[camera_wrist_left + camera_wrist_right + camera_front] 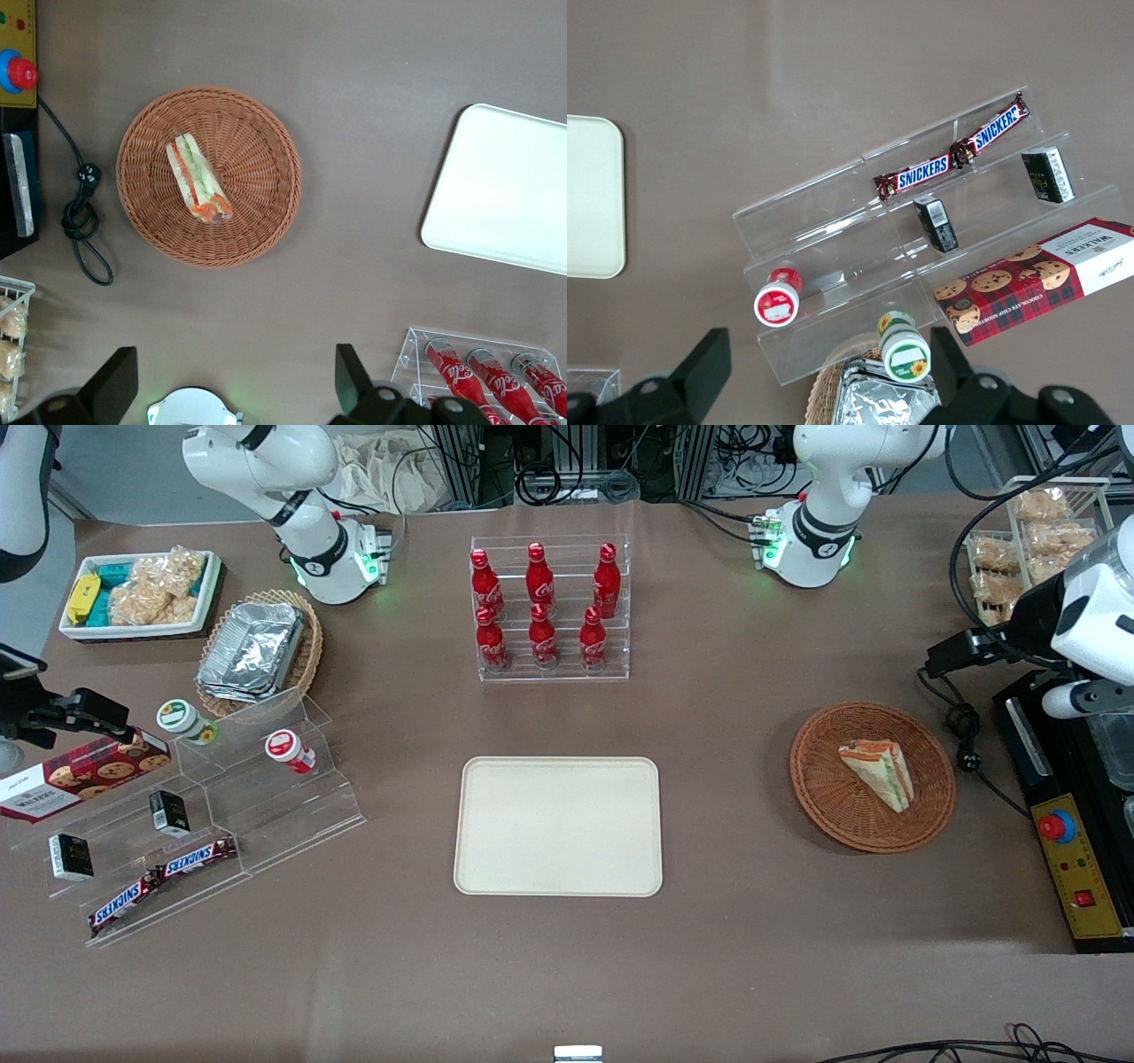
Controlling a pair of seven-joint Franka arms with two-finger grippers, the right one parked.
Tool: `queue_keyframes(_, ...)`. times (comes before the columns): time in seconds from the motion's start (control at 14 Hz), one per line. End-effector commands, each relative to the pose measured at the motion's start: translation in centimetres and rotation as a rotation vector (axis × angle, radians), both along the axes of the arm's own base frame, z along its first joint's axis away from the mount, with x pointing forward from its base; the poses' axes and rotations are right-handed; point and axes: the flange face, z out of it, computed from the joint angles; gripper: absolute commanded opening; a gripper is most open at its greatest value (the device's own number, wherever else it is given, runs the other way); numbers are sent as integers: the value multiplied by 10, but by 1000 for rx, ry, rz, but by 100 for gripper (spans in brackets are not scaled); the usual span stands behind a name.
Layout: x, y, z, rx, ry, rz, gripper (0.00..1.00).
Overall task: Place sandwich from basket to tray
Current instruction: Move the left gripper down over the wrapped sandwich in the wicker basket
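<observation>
The sandwich (878,774) lies flat inside the basket (824,797), a triangular wedge of pale bread with orange, red and green layers showing along its cut edge under glossy clear wrap. The basket is round, shallow and woven from reddish-brown wicker with a ribbed rim; it rests on the brown cloth-covered desk (726,957). Taking the basket as the landmark, the tray (558,825) lies well apart from it toward the parked arm's end of the desk. The tray is flat, cream-beige, smooth and matte, rectangular with rounded corners and a low rim, and nothing lies on it.

The jaws (235,376) of the working arm hang high above the desk, farther from the front camera than the basket, and stand wide apart with nothing between them. Only the two dark fingertips (113,379) show in the left wrist view; the rest is cut off.

In that view the tray (505,190) is cut off at the frame edge. A black cable (966,740) lies coiled just beside the basket. A clear rack of red bottles (540,607) stands well apart from the basket.
</observation>
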Motion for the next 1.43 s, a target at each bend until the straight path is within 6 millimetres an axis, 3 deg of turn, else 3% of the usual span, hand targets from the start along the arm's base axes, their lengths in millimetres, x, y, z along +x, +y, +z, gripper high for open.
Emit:
queue_keyframes(0.0,-1,-4,8,15,-12,-25,100)
queue_keyframes(0.21,1,2,4,17,-6,-12,100)
queue_keyframes(0.36,0,9,-21,51,48,35,100)
queue_keyframes(0.64,-4,23,-125,123,56,51,100)
queue_keyframes(0.93,-29,67,-249,108,-40,127,100)
queue_keyframes(1.07,-27,92,-297,100,-74,195,100)
queue_keyframes(1.21,-22,94,-334,99,-41,263,100)
queue_keyframes(1.36,-19,94,-354,93,-34,319,100)
